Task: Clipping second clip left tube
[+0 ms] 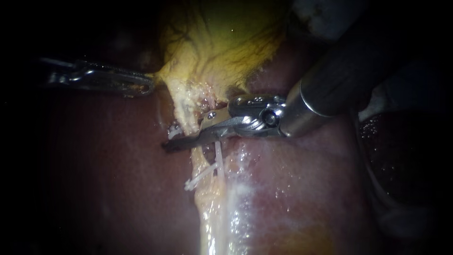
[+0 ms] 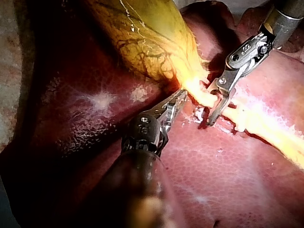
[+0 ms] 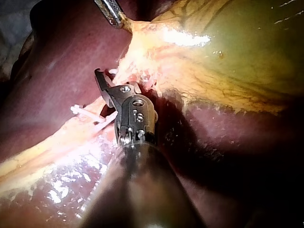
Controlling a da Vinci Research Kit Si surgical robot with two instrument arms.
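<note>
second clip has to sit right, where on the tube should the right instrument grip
Probably the bare stretch of tube between the gallbladder neck and the white clip. Come crosswise from the right: the tube runs straight down there, so jaws of the right instrument can straddle it.

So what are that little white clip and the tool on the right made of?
The clip looks like smooth white plastic, probably: pale, thin, no metallic shine. The right instrument looks like polished steel-like metal: silvery, with bright glints.
</note>
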